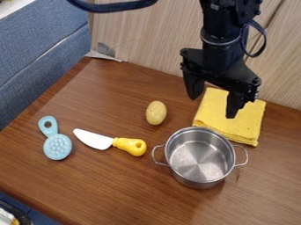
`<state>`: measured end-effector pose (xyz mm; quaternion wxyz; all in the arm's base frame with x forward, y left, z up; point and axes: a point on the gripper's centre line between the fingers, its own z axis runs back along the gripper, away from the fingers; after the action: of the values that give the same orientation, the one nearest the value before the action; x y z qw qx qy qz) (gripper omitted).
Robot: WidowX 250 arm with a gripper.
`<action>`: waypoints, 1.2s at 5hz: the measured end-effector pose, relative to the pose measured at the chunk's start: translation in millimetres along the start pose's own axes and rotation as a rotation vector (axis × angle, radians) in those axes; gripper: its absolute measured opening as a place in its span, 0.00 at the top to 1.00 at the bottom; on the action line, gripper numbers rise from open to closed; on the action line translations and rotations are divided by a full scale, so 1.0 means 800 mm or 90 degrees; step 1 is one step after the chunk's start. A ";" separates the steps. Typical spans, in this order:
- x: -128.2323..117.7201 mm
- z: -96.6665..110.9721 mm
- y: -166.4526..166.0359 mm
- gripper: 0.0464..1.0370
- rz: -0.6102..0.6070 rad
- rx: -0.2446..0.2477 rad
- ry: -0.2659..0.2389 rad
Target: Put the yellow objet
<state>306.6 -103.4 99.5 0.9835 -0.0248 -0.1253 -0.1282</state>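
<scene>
Nearest, at the left corner beyond the counter (pixel 117 189), a dark thing with white and yellow on it shows in part; I can't tell what it is. On the right side of the counter stands the pot (pixel 199 162), upright, steel, its two loop handles out to left and right. Well to its left lies the blue brush (pixel 57 147), round bumpy head near, ringed handle far. Between them is the knife (pixel 99 139), flat, white blade towards the brush, yellow handle with its end just beside the pot's left loop. Farther on, left of the pot's far side, lies the potato (pixel 156 113). The yellow cloth (pixel 250 121) lies folded on the far right of the counter, just behind the pot; whether they touch I can't tell. Over the cloth and its left edge hangs the claw (pixel 213 107), pointing down, wide, with nothing between its fingers. A grey scrap (pixel 104 53) sits at the far left edge. Behind are a wood panel (pixel 141 26) and, to the left, a blue couch (pixel 41 39)
</scene>
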 end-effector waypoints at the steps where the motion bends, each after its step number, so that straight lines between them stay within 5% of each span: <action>1: -0.005 -0.010 0.000 0.04 0.002 0.001 0.018; 6: -0.024 -0.071 0.115 0.04 0.217 0.080 0.046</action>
<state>325.7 -14.6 38.4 0.9945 0.0202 -0.0914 0.0477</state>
